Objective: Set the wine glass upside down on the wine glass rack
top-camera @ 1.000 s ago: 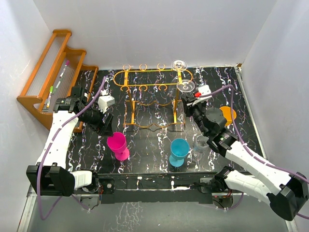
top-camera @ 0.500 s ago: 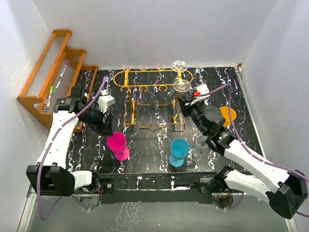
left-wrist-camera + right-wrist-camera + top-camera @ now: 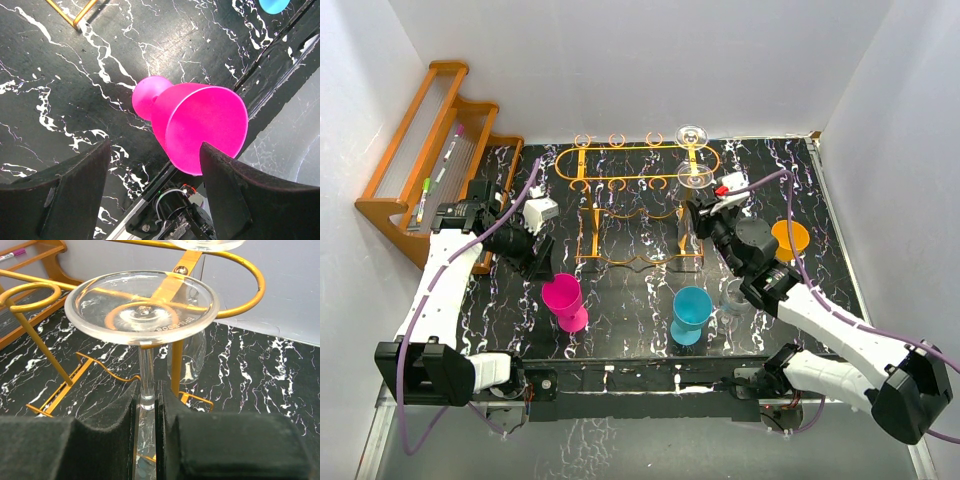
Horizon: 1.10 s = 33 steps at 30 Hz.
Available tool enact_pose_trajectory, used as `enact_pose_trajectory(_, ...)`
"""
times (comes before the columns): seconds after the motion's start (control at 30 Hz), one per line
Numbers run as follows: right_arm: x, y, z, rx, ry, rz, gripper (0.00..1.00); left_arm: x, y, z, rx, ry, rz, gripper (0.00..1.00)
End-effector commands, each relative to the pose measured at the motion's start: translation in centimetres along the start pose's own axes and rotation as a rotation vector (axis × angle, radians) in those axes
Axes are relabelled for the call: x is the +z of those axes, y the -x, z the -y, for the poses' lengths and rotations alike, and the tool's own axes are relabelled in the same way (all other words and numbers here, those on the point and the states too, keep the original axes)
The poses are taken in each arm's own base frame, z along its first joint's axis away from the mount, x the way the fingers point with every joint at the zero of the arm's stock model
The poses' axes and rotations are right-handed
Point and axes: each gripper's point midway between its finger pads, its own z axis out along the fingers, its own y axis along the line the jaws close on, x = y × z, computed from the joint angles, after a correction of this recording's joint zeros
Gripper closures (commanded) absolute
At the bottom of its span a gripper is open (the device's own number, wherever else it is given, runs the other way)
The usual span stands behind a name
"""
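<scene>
A clear wine glass hangs upside down with its round foot uppermost. My right gripper is shut on its stem. In the top view its foot sits against the right end of the orange-gold wine glass rack, beside a rack post. A second clear glass hangs upside down at the rack's far right corner, and its bowl shows behind the post. My left gripper is open just above a pink cup, whose rim lies below the fingers without touching them.
A blue cup and a small clear glass stand near the front edge under my right arm. An orange cup is at the right. A brown wooden stepped rack leans against the left wall.
My right gripper has carried the wine glass a little to the left, closer to the rack's right end. The left arm has stayed nearly still.
</scene>
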Motion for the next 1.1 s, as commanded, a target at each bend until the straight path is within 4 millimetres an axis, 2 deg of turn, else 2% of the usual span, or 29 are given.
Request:
enact_pose_trajectory(0.0, 0.4, 5.0, 0.6, 0.051, -0.03, 0.147, 0.92, 0.0, -0.3, 1.1, 0.014, -0.052, -0.006, 0.31)
enact_pose_trajectory(0.1, 0.3, 4.9, 0.8, 0.061, -0.041, 0.146, 0.92, 0.0, -0.8, 1.1, 0.023, -0.051, -0.03, 0.31)
enact_pose_trajectory(0.13, 0.2, 4.8, 0.9, 0.068, -0.046, 0.147, 0.87, 0.0, -1.0, 1.1, 0.025, -0.05, -0.04, 0.31)
enact_pose_trajectory(0.17, 0.1, 4.8, 1.0, 0.078, -0.05, 0.149, 0.72, -0.1, -1.1, 1.1, 0.028, -0.048, -0.045, 0.31)
enact_pose_trajectory(0.2, -0.1, 4.9, 1.1, 0.089, -0.055, 0.152, 0.65, -0.1, -1.2, 1.1, 0.034, -0.045, -0.048, 0.31)
enact_pose_trajectory(0.27, -0.7, 5.2, 1.1, 0.105, -0.052, 0.165, 0.57, -0.2, -1.3, 1.0, 0.036, -0.038, -0.053, 0.31)
enact_pose_trajectory(0.53, -2.6, 6.2, 2.1, 0.111, -0.073, 0.201, 0.51, 0.2, -1.7, 0.5, 0.02, -0.006, -0.073, 0.33)
enact_pose_trajectory(0.67, -3.8, 6.8, 2.9, 0.13, -0.104, 0.211, 0.41, 0.6, -1.6, -0.1, 0.013, 0.03, -0.075, 0.36)
enact_pose_trajectory(0.73, -4.5, 7.2, 3.5, 0.145, -0.13, 0.217, 0.3, 0.9, -1.6, -0.4, 0.004, 0.048, -0.079, 0.4)
enact_pose_trajectory(0.8, -5.2, 7.8, 4.0, 0.154, -0.154, 0.217, 0.04, 1.1, -1.5, -0.8, -0.002, 0.066, -0.076, 0.45)
enact_pose_trajectory(1.07, -7.9, 9.9, 5.6, 0.186, -0.204, 0.252, 0.02, 2.3, -1.9, -0.3, -0.032, 0.039, -0.092, 0.71)
